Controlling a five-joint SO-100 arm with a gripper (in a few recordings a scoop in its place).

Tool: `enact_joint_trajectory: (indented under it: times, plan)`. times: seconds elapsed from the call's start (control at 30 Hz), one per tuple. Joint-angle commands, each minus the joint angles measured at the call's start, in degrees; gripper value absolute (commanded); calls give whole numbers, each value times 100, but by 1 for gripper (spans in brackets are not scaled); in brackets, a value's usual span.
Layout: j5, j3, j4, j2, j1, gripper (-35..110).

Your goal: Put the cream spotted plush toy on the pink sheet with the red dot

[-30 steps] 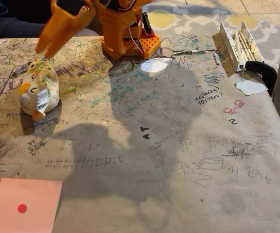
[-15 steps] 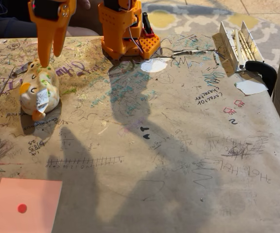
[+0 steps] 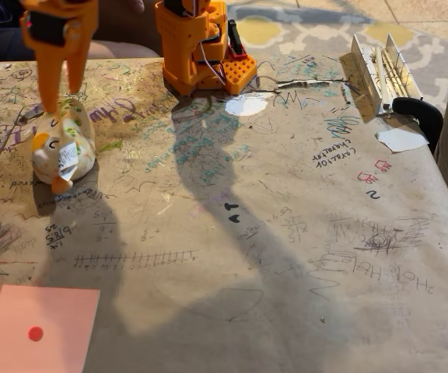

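In the fixed view, the orange claw (image 3: 56, 101) hung point-down at the far left of the table (image 3: 286, 233), its two fingers spread a little with a narrow gap between them, gripping nothing. The fingertips (image 3: 48, 97) reached the top of the cream spotted plush toy (image 3: 62, 148) (whether they actually touched the plush or stopped just short, I could not tell from where the camera stood). The toy sat upright on the table, its closed-eye face and orange beak turned toward the left edge of the picture, a white tag hanging down its front and an orange foot poking out below.

The pink sheet with the red dot (image 3: 41, 330) lay flat at the near left corner, well apart from the toy, with the dot sitting at about its middle and nothing on it.

The arm's orange base (image 3: 201, 47) stood at the far edge of the table, near the centre. Just in front of it lay a small white paper scrap (image 3: 246, 105), and another white scrap (image 3: 400, 139) rested near the right edge, beside a black curved handle (image 3: 418, 113) and a pale slatted rack (image 3: 379, 70). The brown table covering was scribbled all over with pen marks, and the arm's long shadow stretched across it toward the near side.
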Motion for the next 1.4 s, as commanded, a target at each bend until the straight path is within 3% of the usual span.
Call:
enact_joint_trajectory:
  times: [0.0, 0.63, 0.97, 1.07, 1.17, 1.37]
  plan:
    - [-105, -422, -334, -334, 167, 21]
    - [18, -668, -264, -1195, -659, 22]
    - [97, -1740, -431, -2742, -343, 21]
    - [-70, -1687, -404, -2742, -413, 16]
    - [-255, -1837, -255, -2918, -448, 1]
    - [-510, -1661, 9, -2417, -519, 0]
